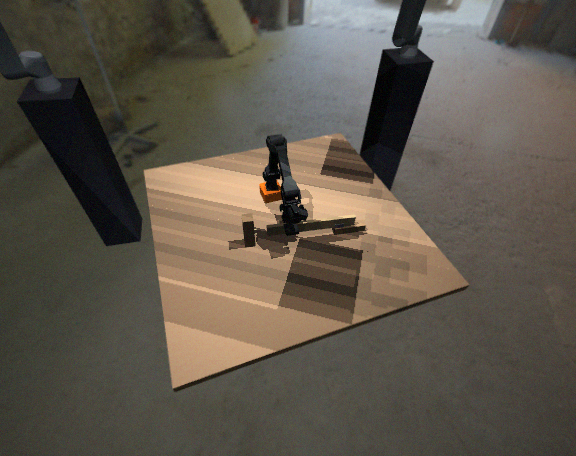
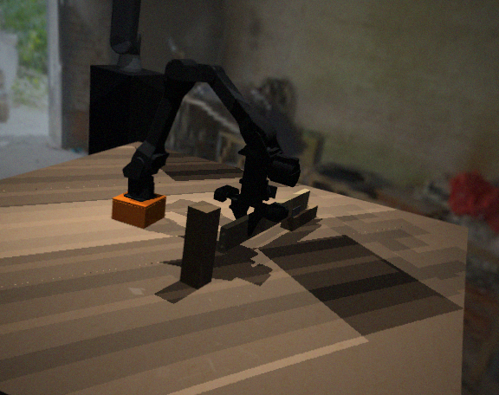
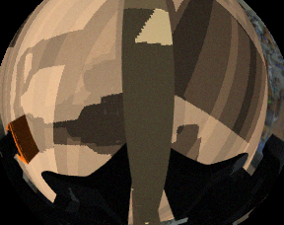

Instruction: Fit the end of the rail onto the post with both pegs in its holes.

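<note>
The long wooden rail (image 1: 316, 225) (image 2: 263, 220) (image 3: 148, 95) runs across the table from the low footboard block (image 1: 349, 229) (image 2: 300, 218) toward the short dark post (image 1: 248, 230) (image 2: 199, 244). My gripper (image 1: 290, 227) (image 2: 251, 216) is shut on the rail near its post-side end. A small gap shows between the rail's end and the post in the top and exterior views. The pegs on the post are too small and dark to make out. In the wrist view the rail runs straight up the middle between my fingers.
The arm's orange base (image 1: 270, 192) (image 2: 139, 210) stands behind the post and rail. Two tall dark camera pillars (image 1: 79, 155) (image 1: 394, 112) stand off the table's left and back right edges. Moving shadow bands cross the wooden table top (image 1: 224, 320).
</note>
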### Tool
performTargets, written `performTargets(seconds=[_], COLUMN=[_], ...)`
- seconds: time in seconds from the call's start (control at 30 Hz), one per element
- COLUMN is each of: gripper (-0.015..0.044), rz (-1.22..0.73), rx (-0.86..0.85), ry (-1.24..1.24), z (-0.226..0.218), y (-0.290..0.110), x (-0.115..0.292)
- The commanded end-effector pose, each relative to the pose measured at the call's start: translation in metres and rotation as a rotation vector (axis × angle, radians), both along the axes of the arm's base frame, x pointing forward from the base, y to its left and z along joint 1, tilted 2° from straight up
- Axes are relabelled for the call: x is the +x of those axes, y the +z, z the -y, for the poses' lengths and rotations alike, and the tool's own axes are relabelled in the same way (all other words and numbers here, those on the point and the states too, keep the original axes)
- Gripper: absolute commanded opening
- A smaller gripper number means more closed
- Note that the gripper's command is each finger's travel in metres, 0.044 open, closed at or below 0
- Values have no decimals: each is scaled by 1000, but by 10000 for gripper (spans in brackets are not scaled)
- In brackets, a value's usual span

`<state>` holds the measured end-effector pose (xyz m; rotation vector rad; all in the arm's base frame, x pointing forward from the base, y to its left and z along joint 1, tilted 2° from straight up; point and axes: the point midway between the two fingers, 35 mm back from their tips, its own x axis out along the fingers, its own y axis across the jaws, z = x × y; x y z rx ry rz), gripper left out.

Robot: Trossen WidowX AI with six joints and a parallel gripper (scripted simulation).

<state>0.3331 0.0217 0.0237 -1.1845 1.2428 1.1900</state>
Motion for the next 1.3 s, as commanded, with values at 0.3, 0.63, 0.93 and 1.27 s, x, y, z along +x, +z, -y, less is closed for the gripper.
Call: performTargets(seconds=[0.3, 0.63, 0.93, 1.27], gripper=[0, 0, 0, 0], rz=[4, 4, 4, 4], rx=[1, 1, 0, 0], ry=[1, 1, 1, 1], z=[4, 7, 10, 13], y=[2, 3, 4, 3], x=[0, 0, 0, 0])
